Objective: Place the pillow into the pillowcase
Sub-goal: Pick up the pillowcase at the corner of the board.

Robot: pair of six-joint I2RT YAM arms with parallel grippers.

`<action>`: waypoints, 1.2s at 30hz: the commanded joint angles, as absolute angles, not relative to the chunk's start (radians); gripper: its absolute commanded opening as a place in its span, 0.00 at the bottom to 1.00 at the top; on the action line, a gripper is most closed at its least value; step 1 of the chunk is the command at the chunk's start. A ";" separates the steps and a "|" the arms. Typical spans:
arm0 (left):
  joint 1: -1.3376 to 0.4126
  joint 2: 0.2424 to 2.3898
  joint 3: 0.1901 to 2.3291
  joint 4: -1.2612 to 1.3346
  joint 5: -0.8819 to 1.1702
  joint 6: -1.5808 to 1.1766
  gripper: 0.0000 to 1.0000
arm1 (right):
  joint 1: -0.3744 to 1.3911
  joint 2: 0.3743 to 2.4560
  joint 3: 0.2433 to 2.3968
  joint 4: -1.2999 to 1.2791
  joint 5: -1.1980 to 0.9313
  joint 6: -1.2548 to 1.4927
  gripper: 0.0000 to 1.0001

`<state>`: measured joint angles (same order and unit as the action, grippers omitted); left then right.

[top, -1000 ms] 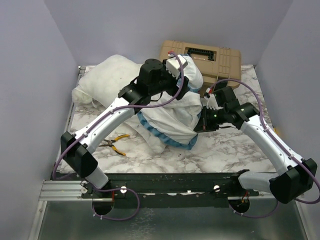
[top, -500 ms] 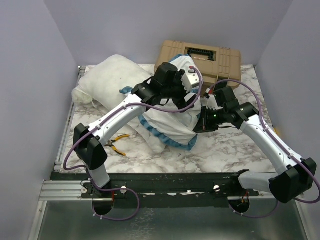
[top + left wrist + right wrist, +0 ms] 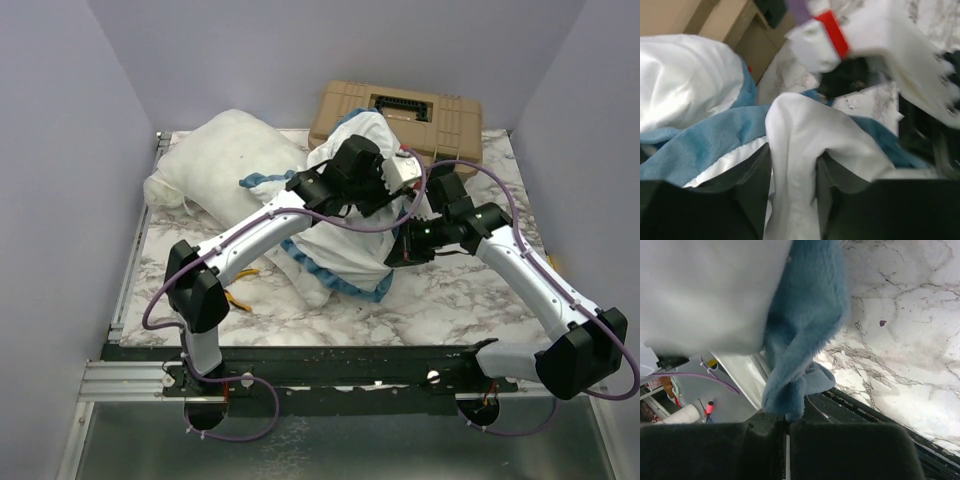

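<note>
Centrally, the left tool (image 3: 792, 156) is clamped on an upright fold of the pillowcase (image 3: 795, 120). In the left wrist view, the white fabric fills the gap between the two dark fingers (image 3: 747, 195), and blue frilled edging lies to either side of them. This view is blurred, so finer detail of the grip cannot be read.

The right tool (image 3: 786, 422) is clenched. In the right wrist view, a twisted strand of the pillowcase's blue frill is pinched between its closed fingers (image 3: 715, 450) and hangs taut up to the white cloth above.

From the top external view, the two tools meet on the right side of the pillowcase. The left arm reaches across from the left, and the right tool sits at the lower right corner of the cloth. The pillowcase is bunched into a raised mound at the middle of the marble bench (image 3: 450, 300), white side outward, with its blue edging showing along the near and left borders.

The pillow (image 3: 215, 160) runs from the far left to the middle of the bench, partly under the pillowcase, and its visible part is outside it. A tan case (image 3: 345, 105) stands at the far edge, behind the mound.
</note>
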<state>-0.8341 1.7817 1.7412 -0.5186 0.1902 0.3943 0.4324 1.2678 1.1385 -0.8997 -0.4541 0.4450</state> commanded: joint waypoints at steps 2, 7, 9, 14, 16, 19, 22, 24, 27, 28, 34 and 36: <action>-0.836 1.870 1.896 -0.511 -0.176 0.297 0.03 | 0.430 1.282 1.169 -0.925 -0.469 0.440 0.00; -0.810 1.908 2.024 -0.503 -0.385 0.285 0.00 | 0.430 1.292 1.217 -0.928 -0.437 0.435 0.14; -0.773 1.909 2.088 -0.502 -0.480 0.268 0.00 | 0.429 1.301 1.250 -0.928 -0.420 0.430 0.48; -0.615 1.831 2.203 -0.496 -0.659 0.212 0.00 | 0.428 1.347 1.335 -0.910 -0.405 0.423 0.81; -0.563 1.768 2.203 -0.464 -0.775 0.274 0.00 | 0.428 1.377 1.372 -0.903 -0.416 0.420 0.86; -0.517 1.665 2.156 -0.346 -0.985 0.442 0.00 | 0.428 1.418 1.407 -0.891 -0.426 0.420 0.90; -0.454 1.565 2.129 -0.292 -1.103 0.567 0.00 | 0.423 1.453 1.431 -0.886 -0.412 0.427 0.92; -0.420 1.491 2.087 -0.245 -1.176 0.652 0.00 | 0.414 1.470 1.435 -0.882 -0.410 0.432 0.94; -0.398 1.370 1.985 -0.141 -1.243 0.799 0.00 | 0.397 1.484 1.423 -0.855 -0.448 0.438 0.94; -0.397 1.337 1.958 -0.112 -1.265 0.842 0.00 | 0.393 1.489 1.417 -0.846 -0.461 0.442 0.94; -0.397 1.260 1.862 -0.073 -1.339 0.933 0.00 | 0.374 1.504 1.316 -0.785 -0.530 0.496 0.97; -0.410 1.255 1.807 -0.084 -1.362 0.906 0.00 | 0.364 1.499 1.253 -0.724 -0.574 0.531 0.99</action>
